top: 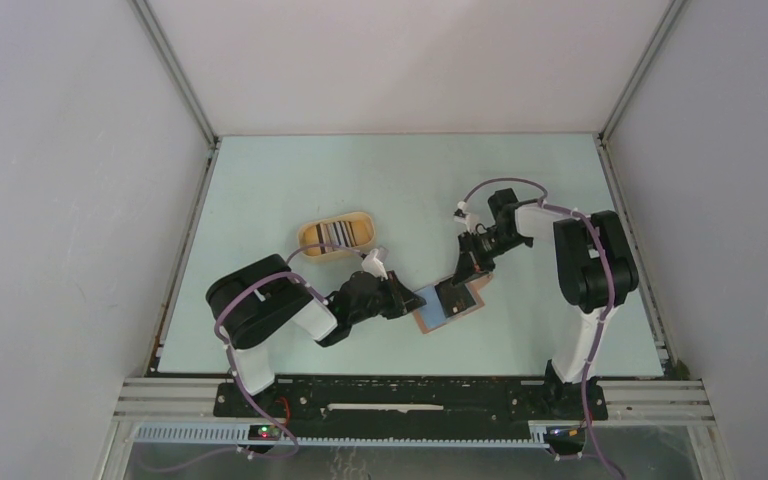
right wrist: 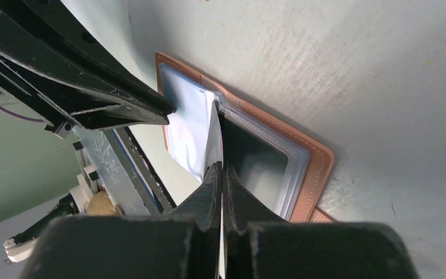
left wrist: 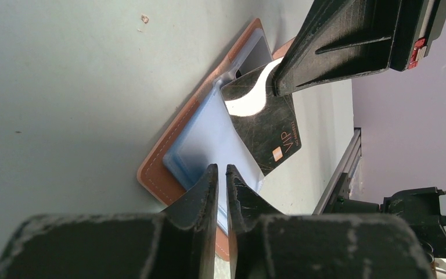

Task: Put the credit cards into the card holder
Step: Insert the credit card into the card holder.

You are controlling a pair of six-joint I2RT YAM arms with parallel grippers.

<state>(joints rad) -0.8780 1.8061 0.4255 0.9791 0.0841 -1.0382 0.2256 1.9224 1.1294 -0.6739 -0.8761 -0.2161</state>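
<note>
Left gripper (left wrist: 222, 170) is holding its tips at the blue-grey sleeve (left wrist: 203, 136) of the open card holder (left wrist: 154, 170), jaws a narrow slit apart; whether it is pinching the sleeve cannot be told. Right gripper (right wrist: 221, 170) is clamping a dark credit card (left wrist: 267, 131), tilted at the holder's pocket. More cards (top: 338, 233) are lying in the yellow tray (top: 304, 238) beyond.

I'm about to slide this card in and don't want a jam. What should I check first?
1. Black card clamped in right gripper: ok.
2. Card holder lying open on the table: ok.
3. Card's leading edge inside a sleeve mouth: cannot tell.
4. Left gripper pinning the blue sleeve: cannot tell.
5. Grippers apart from each other: ok.
</note>
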